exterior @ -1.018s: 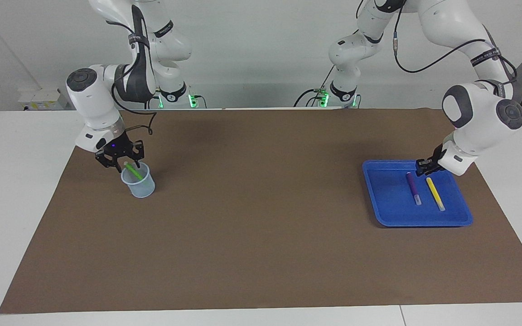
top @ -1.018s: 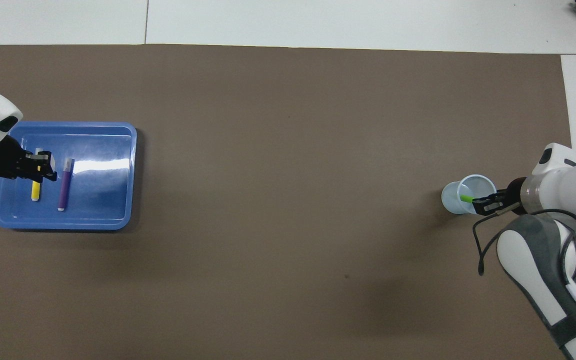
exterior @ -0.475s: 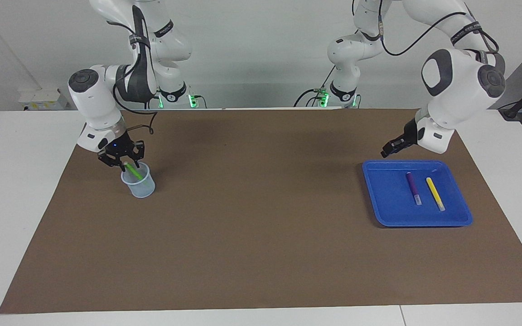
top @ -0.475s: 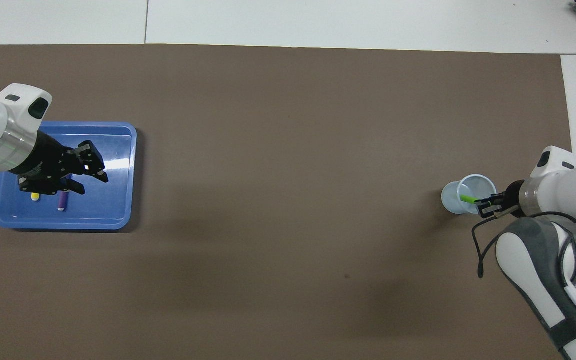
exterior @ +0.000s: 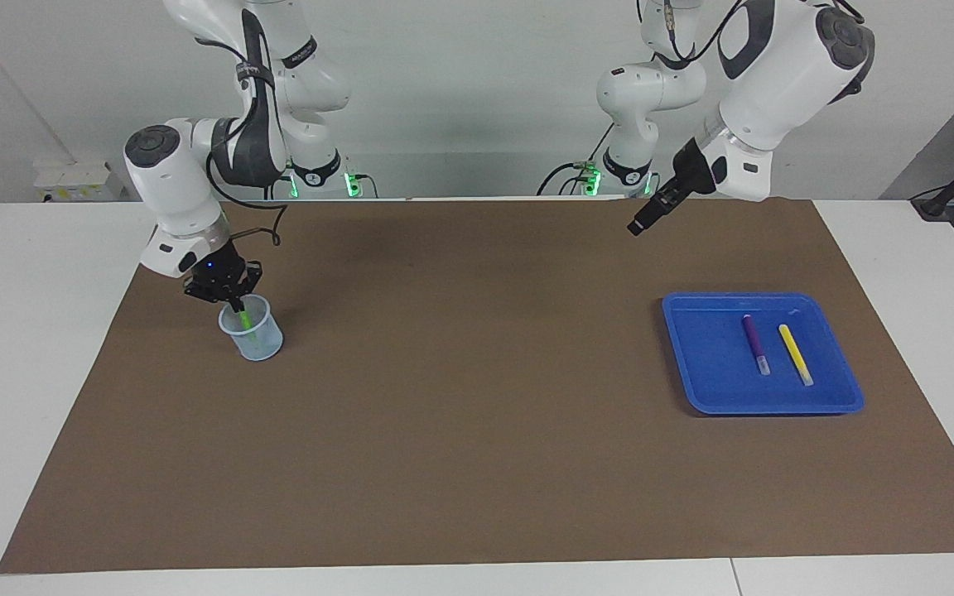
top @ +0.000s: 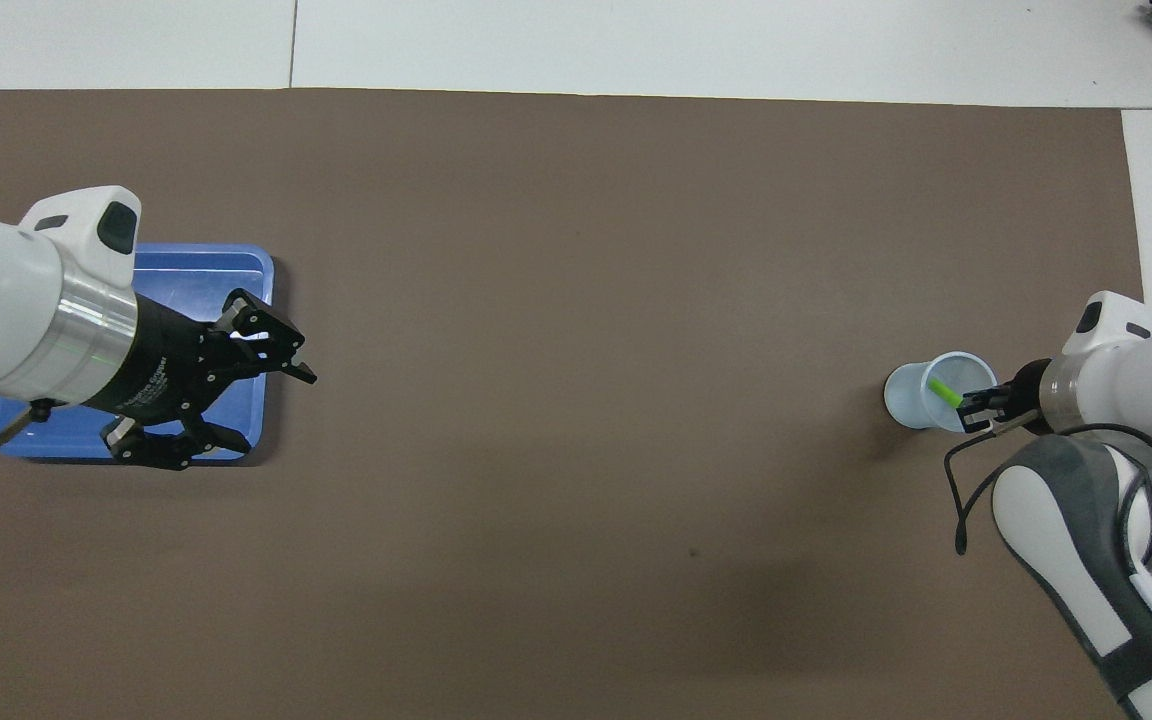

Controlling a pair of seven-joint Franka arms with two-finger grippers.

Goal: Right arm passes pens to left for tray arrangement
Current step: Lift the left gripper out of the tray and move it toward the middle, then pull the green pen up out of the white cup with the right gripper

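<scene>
Green pen (exterior: 243,318): upright in the cup (exterior: 252,335) at the right arm's end, pinched by the right gripper (exterior: 231,303), ready for lifting out. Purple pen (exterior: 755,342) and yellow pen (exterior: 795,353): side by side in the tray (exterior: 696,364). Left gripper (top: 261,385): raised, fingers spread, empty, awaiting handover.
</scene>
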